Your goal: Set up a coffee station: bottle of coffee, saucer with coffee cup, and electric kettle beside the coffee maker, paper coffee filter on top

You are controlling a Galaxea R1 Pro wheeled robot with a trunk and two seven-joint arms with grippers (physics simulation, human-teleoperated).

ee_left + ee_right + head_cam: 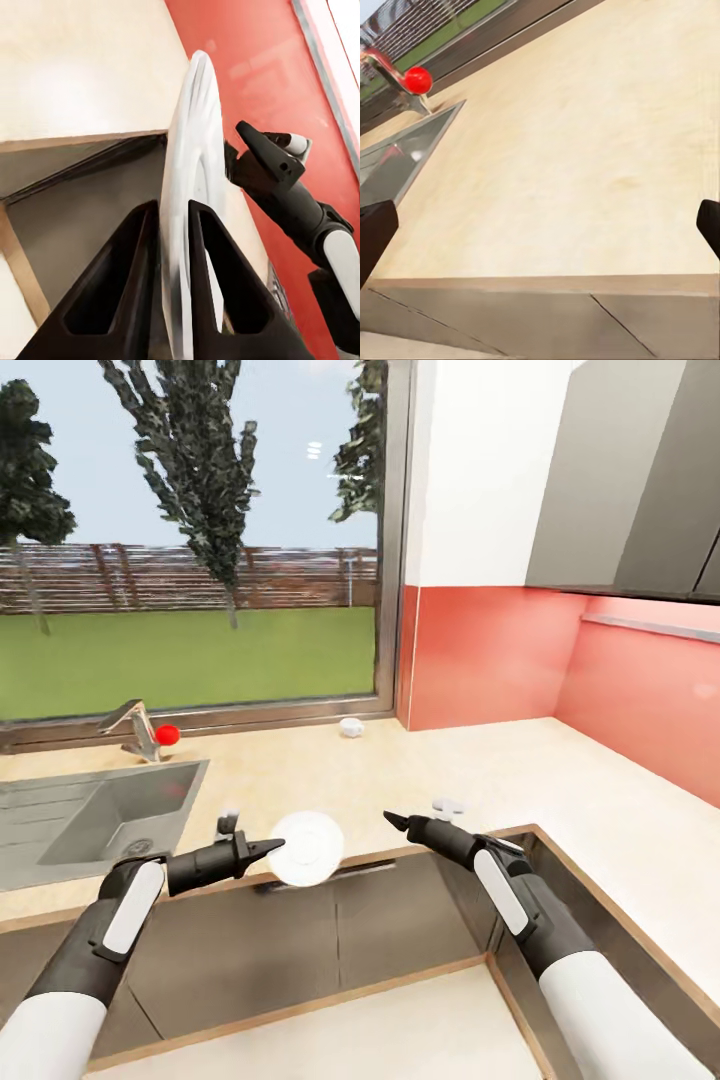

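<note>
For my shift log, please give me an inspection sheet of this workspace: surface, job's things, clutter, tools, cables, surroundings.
Surface: beige countertop, L-shaped, with a sink and a faucet.
Job's things: white saucer held on edge over the counter's front edge; small white cup-like item by the window, too small to confirm.
Clutter: nothing seen.
Tools: left tool shut on saucer; right tool open, empty.
Cables: nothing seen.
Surroundings: window onto a lawn, red backsplash, grey cabinets.

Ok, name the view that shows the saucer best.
Head view: the saucer faces the camera, whole, at the left gripper. The left wrist view shows it edge-on between the fingers.
</note>
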